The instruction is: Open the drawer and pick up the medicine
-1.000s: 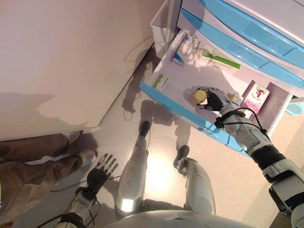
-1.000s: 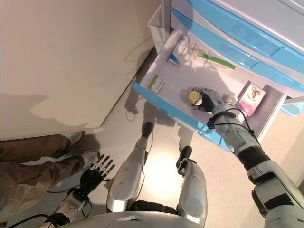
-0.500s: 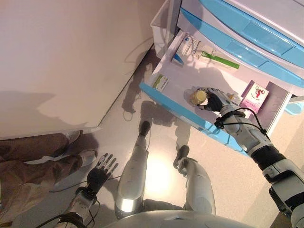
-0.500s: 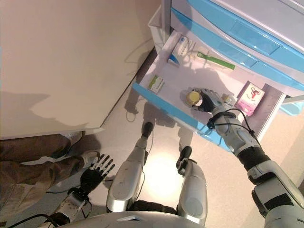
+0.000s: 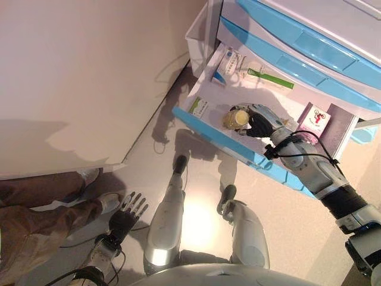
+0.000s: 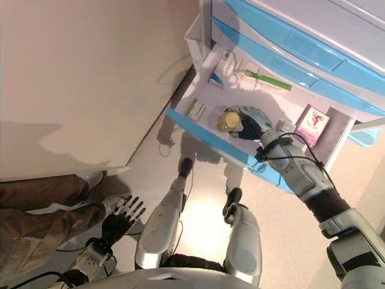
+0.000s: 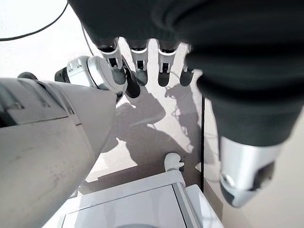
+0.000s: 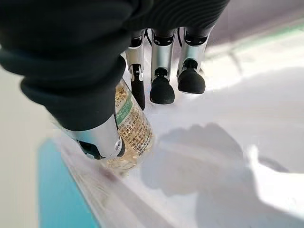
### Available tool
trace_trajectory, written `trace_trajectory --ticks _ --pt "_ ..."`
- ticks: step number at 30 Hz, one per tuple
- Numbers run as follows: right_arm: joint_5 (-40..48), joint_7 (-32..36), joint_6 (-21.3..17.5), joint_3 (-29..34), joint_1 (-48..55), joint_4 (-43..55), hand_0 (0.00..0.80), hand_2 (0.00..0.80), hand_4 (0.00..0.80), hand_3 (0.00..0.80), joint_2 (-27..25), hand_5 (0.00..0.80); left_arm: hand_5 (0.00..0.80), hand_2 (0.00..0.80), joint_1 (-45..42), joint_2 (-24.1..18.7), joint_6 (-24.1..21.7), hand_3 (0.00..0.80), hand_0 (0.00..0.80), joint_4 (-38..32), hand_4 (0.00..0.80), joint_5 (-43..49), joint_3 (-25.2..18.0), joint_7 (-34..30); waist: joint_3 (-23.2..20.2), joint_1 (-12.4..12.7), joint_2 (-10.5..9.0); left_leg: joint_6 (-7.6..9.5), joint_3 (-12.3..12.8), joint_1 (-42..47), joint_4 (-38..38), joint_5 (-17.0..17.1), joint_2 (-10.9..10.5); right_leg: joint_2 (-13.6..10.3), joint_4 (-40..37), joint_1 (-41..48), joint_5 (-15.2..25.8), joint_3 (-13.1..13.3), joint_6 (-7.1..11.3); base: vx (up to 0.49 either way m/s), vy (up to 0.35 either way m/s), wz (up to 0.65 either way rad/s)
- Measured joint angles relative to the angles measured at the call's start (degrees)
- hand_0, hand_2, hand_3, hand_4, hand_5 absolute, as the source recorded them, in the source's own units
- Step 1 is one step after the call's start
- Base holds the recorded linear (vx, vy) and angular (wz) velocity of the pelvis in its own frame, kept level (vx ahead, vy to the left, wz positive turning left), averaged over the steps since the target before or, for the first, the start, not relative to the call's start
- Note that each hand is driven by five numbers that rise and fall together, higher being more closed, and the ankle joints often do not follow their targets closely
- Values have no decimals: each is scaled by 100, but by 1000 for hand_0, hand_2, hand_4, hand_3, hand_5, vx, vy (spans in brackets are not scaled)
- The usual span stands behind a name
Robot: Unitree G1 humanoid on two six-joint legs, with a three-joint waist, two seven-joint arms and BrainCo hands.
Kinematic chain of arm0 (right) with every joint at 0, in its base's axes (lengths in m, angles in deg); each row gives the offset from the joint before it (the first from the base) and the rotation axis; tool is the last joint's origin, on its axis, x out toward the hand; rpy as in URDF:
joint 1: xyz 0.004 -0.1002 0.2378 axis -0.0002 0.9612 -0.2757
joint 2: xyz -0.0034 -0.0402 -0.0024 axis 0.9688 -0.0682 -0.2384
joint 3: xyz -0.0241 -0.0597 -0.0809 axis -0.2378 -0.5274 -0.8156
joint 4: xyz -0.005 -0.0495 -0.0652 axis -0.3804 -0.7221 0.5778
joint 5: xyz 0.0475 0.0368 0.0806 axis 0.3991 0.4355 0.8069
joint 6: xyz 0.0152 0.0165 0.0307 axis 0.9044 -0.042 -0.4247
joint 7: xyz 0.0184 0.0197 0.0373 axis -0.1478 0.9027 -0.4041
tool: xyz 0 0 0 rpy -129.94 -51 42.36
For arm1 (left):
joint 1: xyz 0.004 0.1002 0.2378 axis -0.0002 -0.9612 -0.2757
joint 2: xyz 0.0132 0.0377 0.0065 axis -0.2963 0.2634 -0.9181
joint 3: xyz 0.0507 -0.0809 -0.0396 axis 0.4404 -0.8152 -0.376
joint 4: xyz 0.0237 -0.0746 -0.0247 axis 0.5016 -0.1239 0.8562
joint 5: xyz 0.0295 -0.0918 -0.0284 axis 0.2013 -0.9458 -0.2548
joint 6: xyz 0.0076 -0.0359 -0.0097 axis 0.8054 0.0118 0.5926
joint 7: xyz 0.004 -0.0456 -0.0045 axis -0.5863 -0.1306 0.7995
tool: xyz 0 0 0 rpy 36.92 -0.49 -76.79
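Blue-fronted drawer unit (image 5: 309, 44) standing past the right hand, lowest drawer (image 5: 205, 125) pulled open under it, white floor, blue front edge on the near side. Beige panel (image 5: 83, 77) well off to the hand's left. Person's legs (image 5: 36, 202) on the floor near the left hand.

Right hand (image 5: 262, 122) over the open drawer, fingers and thumb curled round the medicine bottle (image 5: 236, 118); bottle clear with a pale cap and a printed label, lying tilted in the grasp, cap end pointing up toward the head, bottom end toward the drawer's left side. In the right wrist view, bottle (image 8: 130, 128) pinched between thumb and the nearest finger, remaining dark fingertips (image 8: 162, 90) half bent just beyond it and apart from the drawer floor. Cannot tell whether the bottle touches the drawer floor.

Pink box (image 5: 315, 117) in the drawer just right of the right hand, near the wrist. Green-and-white tube (image 5: 269, 77) beyond the hand, near the back of the drawer. Blue-and-white box (image 5: 227, 62) beyond and left of the hand, in the back corner. Small green-and-white box (image 5: 199, 107) left of the hand, beside the blue front edge.

Left hand (image 5: 128, 211) low by the floor, well apart from the drawer, fingers spread and straight, holding nothing.
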Motion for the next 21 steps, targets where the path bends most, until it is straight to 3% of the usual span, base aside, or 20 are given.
trace_trajectory --ticks 11,14,18,21 --pt "631 961 -219 744 168 1389 800 800 800 800 -492 800 0 0 -5 61 4 0 0 -163 0 18 -191 164 -51 -230 -98 -10 275 534 -211 -84 134 159 -545 542 175 178 24 51 -8 -12" --pt "950 1256 -237 1041 171 1692 800 800 800 800 -522 800 0 0 -20 71 5 0 0 -162 0 20 -374 220 -135 -240 -200 -20 351 653 -247 -130 170 205 -706 656 218 266 24 67 -4 -15" --pt "1417 1653 -252 1173 174 2073 800 800 800 800 -532 800 0 0 -162 88 8 0 0 -144 0 44 -488 253 -555 -299 -359 -24 393 754 -379 -141 182 222 -876 747 240 293 39 57 -7 -5" --pt "1850 1924 -254 1317 169 2302 800 800 800 800 -533 800 0 0 -235 151 8 0 0 -114 0 47 -490 268 -862 -288 -374 -3 450 863 -401 -202 183 235 -1027 889 268 310 56 68 -7 -7"
